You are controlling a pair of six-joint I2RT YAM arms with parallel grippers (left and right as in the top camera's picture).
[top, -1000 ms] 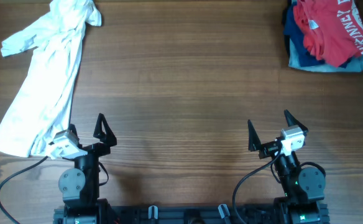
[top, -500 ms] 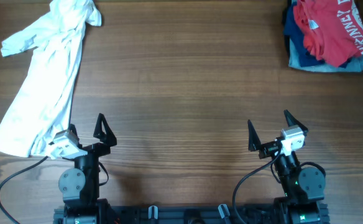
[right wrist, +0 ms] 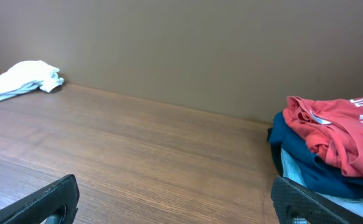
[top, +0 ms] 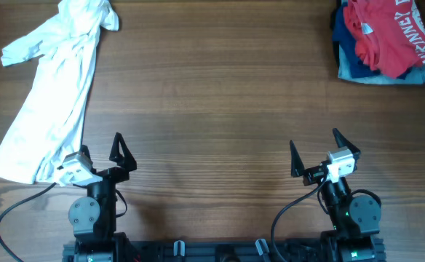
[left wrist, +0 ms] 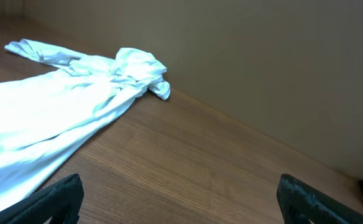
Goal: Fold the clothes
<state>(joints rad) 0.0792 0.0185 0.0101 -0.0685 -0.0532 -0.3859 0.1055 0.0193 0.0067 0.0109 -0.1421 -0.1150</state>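
Observation:
The white T-shirt [top: 49,91] lies crumpled and stretched out along the table's far left, from the back edge down toward the front. No lettering shows on it. It also shows in the left wrist view [left wrist: 57,118] and a bit of it in the right wrist view [right wrist: 20,78]. My left gripper [top: 100,149] is open and empty at the front left, just right of the shirt's lower end. My right gripper [top: 316,149] is open and empty at the front right, far from the shirt.
A pile of a red garment with white lettering [top: 387,33] on blue folded garments [top: 351,62] sits at the back right corner, also in the right wrist view [right wrist: 330,140]. A brown wall runs behind the wooden table [top: 212,94].

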